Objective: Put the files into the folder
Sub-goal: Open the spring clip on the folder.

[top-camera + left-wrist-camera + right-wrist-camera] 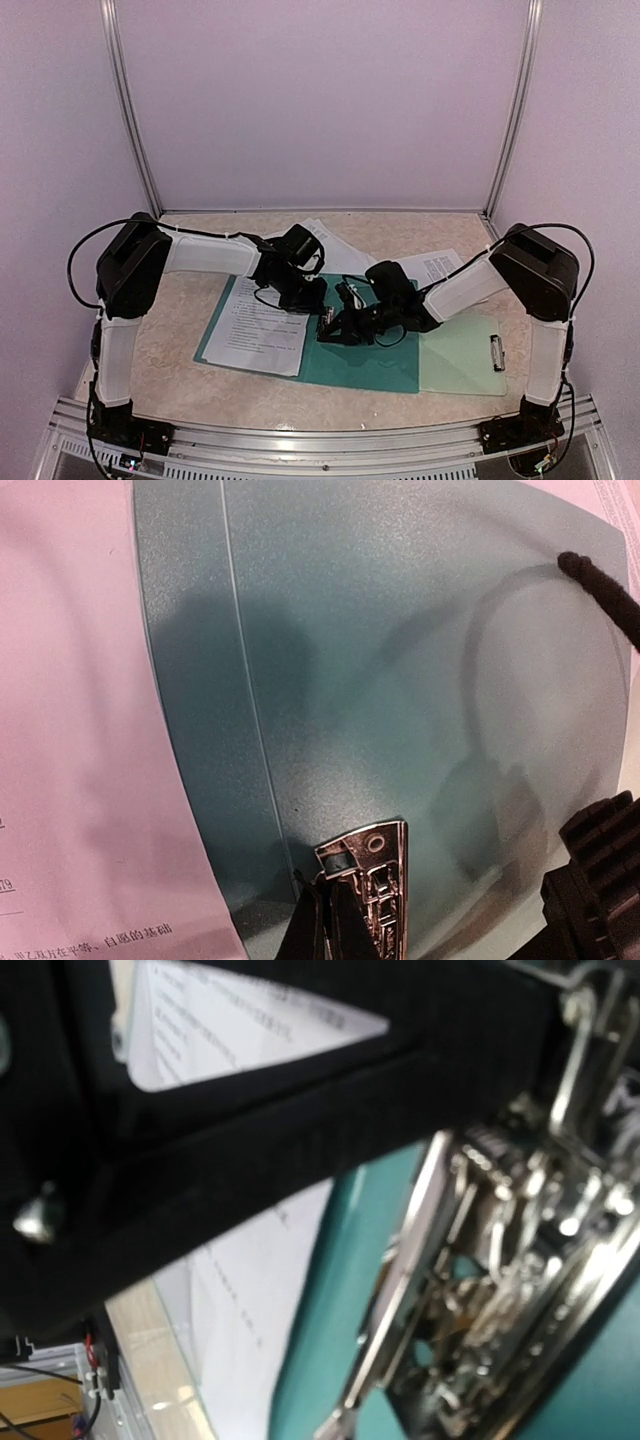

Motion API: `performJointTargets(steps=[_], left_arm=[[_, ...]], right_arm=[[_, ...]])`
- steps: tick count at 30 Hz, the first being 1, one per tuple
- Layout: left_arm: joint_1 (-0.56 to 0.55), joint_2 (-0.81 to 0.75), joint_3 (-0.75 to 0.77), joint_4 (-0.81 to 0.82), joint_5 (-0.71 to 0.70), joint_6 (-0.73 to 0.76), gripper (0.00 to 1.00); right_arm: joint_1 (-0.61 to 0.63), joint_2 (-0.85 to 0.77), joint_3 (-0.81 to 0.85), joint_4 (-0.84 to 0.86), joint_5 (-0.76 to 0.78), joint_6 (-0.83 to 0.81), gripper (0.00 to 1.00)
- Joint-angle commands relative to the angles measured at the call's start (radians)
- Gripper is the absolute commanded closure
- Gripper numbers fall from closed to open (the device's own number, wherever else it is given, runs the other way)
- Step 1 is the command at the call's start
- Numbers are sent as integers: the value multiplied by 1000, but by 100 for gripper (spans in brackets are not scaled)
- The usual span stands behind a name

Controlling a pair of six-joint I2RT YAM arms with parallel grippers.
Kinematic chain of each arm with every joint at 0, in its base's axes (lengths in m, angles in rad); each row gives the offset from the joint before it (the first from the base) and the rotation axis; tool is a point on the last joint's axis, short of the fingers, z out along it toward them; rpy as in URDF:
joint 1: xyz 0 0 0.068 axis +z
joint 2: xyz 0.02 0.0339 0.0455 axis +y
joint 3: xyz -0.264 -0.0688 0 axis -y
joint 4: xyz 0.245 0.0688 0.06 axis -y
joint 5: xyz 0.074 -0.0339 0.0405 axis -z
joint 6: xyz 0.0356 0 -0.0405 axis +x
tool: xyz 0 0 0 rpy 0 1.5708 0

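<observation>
L hand & R hand sat pinched shut at folder clip; files lay over folder's left. Prob clip-opening step; next needs clip held up

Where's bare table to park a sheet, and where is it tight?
Bare table left of the folder, by the left arm, and a strip along the near edge before folder and clipboard. Tight: folder's middle, where left gripper and right gripper meet, and the back, strewn with files.

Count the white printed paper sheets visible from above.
3: one sheet left, overlapping the dark teal card folder; one centre back; one right back. Others may be hidden.
</observation>
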Motion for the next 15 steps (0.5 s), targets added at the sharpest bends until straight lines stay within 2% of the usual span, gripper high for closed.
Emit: performJointTargets(steps=[1, 4, 12, 15], left_arm=[[2, 41, 10, -128, 22, 24, 99], [2, 44, 24, -136, 26, 21, 96], [9, 42, 59, -150, 42, -1, 83], [20, 39, 71, -144, 63, -11, 78]], right_arm=[[-42, -41, 38, -28, 60, -41, 100], [-41, -48, 51, -23, 43, -49, 99], [-45, -106, 59, -92, 58, -103, 70], [-46, -144, 43, -114, 74, -123, 67]])
